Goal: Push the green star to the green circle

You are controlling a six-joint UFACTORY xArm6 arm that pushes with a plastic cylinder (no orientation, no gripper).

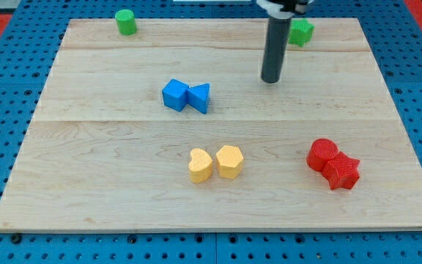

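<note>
So the setup is a pale wooden board (123, 198) sitting on a blue pegboard-style base (6, 246), with a bit of red showing in the view's top corners. Nearest the view's bottom there's a yellow heart (200, 166) close beside a yellow hexagon (229, 161), and off to the view's right a red round-ish block (321, 155) pressed against a red star (341, 173). Mid-board, a blue cube (174, 94) is touching a blue triangle (200, 97). My tip (271, 80) is just a plain rod end resting on the board, touching no block. The green star (300, 31) sits just beyond it toward the view's top right, partly hidden behind the rod. The green circle (126, 22) is well apart, at the view's top left.
</note>
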